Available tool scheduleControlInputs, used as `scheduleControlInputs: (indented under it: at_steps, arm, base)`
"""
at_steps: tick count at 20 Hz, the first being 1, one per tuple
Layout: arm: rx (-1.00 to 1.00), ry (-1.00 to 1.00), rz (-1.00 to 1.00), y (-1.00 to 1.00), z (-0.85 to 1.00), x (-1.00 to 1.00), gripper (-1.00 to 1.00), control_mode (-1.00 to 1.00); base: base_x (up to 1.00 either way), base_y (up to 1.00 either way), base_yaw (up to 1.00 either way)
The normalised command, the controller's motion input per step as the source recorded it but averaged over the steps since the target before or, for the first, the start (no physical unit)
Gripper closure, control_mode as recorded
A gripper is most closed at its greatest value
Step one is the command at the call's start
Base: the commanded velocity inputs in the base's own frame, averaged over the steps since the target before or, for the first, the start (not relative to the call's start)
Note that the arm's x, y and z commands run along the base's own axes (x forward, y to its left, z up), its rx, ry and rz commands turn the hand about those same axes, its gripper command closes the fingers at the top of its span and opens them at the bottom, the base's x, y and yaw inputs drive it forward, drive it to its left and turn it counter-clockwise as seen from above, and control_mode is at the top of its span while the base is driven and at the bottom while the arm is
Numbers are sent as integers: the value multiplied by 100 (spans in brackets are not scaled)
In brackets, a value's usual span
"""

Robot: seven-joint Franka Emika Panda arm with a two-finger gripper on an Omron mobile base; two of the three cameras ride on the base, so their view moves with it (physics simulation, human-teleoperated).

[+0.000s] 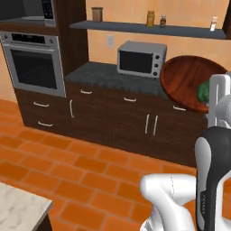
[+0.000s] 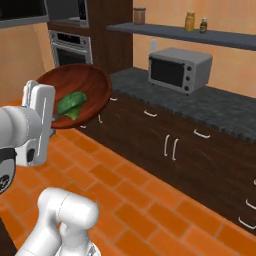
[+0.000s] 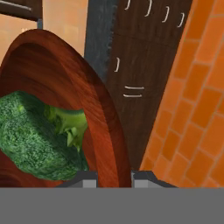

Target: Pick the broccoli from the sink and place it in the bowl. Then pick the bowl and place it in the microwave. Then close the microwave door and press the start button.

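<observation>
The gripper [image 3: 114, 177] is clamping the rim of the one bowl [image 2: 87, 85], its two finger tips [image 3: 87, 178] sitting on either side of the wooden wall in the hand view, one inside and one outside. The bowl is hanging in the air, tilted steeply, out in front of the dark counter [image 1: 97, 72] and above the orange tile floor [image 1: 81, 171]. A single broccoli [image 2: 70, 105] is lying inside the bowl, resting against its lower inner side; in the hand view its lumpy green head is pressing close to the inner wall near the fingers.

Taking the counter as the mark: one grey toaster oven [image 1: 140, 58] is standing on it, against the wall. One long shelf [image 1: 149, 29] is running above it, carrying four small jars and bottles. To the counter's left, one steel wall oven [image 1: 35, 67] is sitting in a tall dark cabinet, and above that oven the lower edge of the microwave [image 1: 38, 11] is showing at the top corner of the left base view. Below the counter, dark cabinet fronts with pale handles are lining the floor.
</observation>
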Motion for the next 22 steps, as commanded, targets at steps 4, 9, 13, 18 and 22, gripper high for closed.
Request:
scheduleControlInputs:
  at_steps: [4, 9, 13, 18, 22]
  arm:
    - [0, 0, 0, 0, 0, 0, 100, 100]
    - [0, 0, 0, 0, 0, 0, 100, 100]
    - [0, 0, 0, 0, 0, 0, 100, 100]
    - [0, 0, 0, 0, 0, 0, 100, 100]
    - [0, 0, 0, 0, 0, 0, 100, 100]
  base:
    - [98, -76, 39]
    - [93, -59, 46]
    - [100, -16, 47]
    - [96, 0, 54]
    - [97, 6, 52]
